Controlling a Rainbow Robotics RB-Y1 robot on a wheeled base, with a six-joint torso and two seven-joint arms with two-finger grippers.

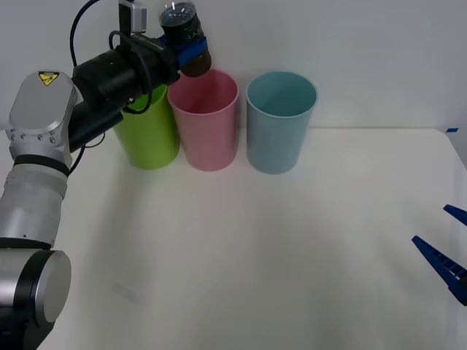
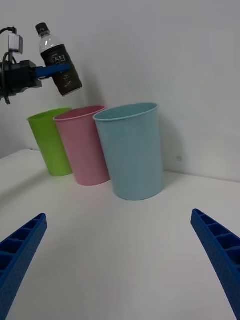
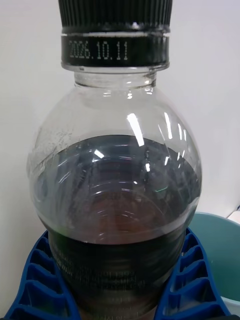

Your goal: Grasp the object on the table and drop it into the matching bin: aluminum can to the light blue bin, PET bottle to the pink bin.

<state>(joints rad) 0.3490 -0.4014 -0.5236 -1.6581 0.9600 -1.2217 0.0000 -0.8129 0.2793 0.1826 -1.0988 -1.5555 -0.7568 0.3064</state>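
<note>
The PET bottle (image 1: 185,35), clear with a black cap and dark label band, hangs in the air slightly tilted, just above the far left rim of the pink bin (image 1: 205,120). My left gripper (image 1: 191,49) is shut on its middle. In the left wrist view the bottle (image 3: 117,190) sits between the blue fingers (image 3: 35,280). The right wrist view shows the bottle (image 2: 59,61) above and behind the pink bin (image 2: 85,146). The light blue bin (image 1: 279,121) stands to the right of the pink one. My right gripper (image 1: 451,244) rests open at the table's right edge.
A lime green bin (image 1: 149,130) stands left of the pink bin, partly behind my left arm. The three bins form a row at the back of the white table (image 1: 255,255), close to the wall. The table's right edge shows near the right gripper.
</note>
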